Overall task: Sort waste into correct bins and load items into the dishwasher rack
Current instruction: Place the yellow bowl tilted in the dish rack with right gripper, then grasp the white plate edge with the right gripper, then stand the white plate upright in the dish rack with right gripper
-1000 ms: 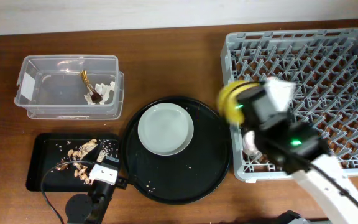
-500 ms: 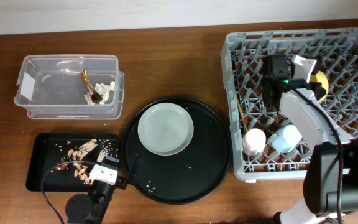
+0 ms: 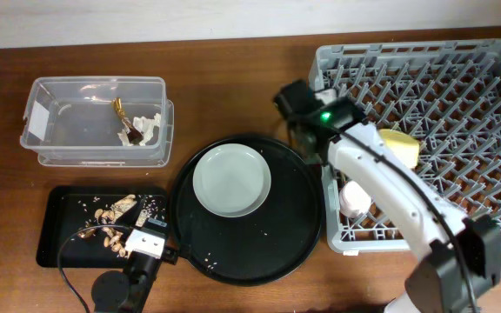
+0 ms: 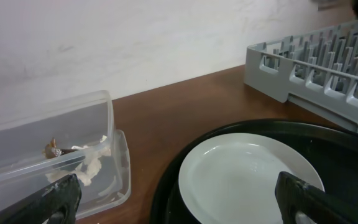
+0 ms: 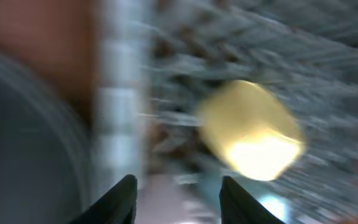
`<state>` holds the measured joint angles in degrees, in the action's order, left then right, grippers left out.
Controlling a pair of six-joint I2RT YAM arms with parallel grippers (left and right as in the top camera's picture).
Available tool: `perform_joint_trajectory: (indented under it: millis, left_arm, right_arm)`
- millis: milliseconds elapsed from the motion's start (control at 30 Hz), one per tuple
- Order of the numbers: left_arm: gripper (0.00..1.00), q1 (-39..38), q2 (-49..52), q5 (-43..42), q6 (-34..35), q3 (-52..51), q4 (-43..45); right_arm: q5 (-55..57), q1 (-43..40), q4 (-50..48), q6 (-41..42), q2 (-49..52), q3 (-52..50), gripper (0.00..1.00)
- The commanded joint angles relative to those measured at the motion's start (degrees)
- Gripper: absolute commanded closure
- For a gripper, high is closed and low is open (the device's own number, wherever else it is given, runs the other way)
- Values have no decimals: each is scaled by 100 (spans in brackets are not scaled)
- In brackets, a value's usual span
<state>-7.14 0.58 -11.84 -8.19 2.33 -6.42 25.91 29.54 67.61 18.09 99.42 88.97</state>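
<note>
Pale grey round plate (image 3: pixel 231 180): the one item not yet in the rack. It lies flat and face up, left of centre on the large round black tray (image 3: pixel 290 228).

- Handling, as I judge it: stiff, smooth and probably slippery, of moderate weight, and likely to chip if knocked. The centre offers no hold. I would take it at the raised rim on the side nearest the rack, one finger over the lip and one under. The tray beneath leaves little room for the lower finger.
- Right gripper (image 5: pixel 182 200): my fingers stand apart with nothing between them. My wrist view is badly blurred. The arm reaches over the left wall of the large square grey plastic rack (image 3: pixel 424 45).
- Left gripper (image 4: pixel 179 186): spread wide and empty, held up at the round tray's left edge and facing the plate.
- Already racked: yellow bowl (image 3: pixel 403 146) among the pegs and a small pink cup (image 3: pixel 355 198) near the front left corner. My arm hides whatever else lies under it.
- Waste: narrow brown-gold wrapper (image 3: pixel 122 109) and crumpled white tissue (image 3: pixel 149 127) lie in the clear rectangular plastic tub (image 3: pixel 50 96). Brownish crumbly scraps (image 3: pixel 111 228) lie in the shallow black rectangular tray (image 3: pixel 59 248).
- In the way: the rack's near wall stands between plate and pegs, so the plate must clear it. The bowl and cup take up part of the left side.
</note>
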Motion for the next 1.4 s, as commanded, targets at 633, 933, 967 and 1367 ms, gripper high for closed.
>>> perform_joint_trajectory:
  millis: [633, 933, 967, 1367]
  left_arm:
    - [1, 33, -28, -44, -92, -52, 17]
    - [1, 33, -28, -42, -92, -52, 17]
    - [1, 33, -28, -42, -92, -52, 17]
    - [1, 33, -28, -42, -92, -52, 17]
  right_arm:
    - [-2800, 461, -1163, 2048, 623, -1036, 96]
    - [2389, -1172, -1309, 756, -2002, -765, 96]
    - [2702, -1360, -1423, 715, -1945, -767, 96]
    - [2664, -1633, -2761, -286, -31, -765, 96]
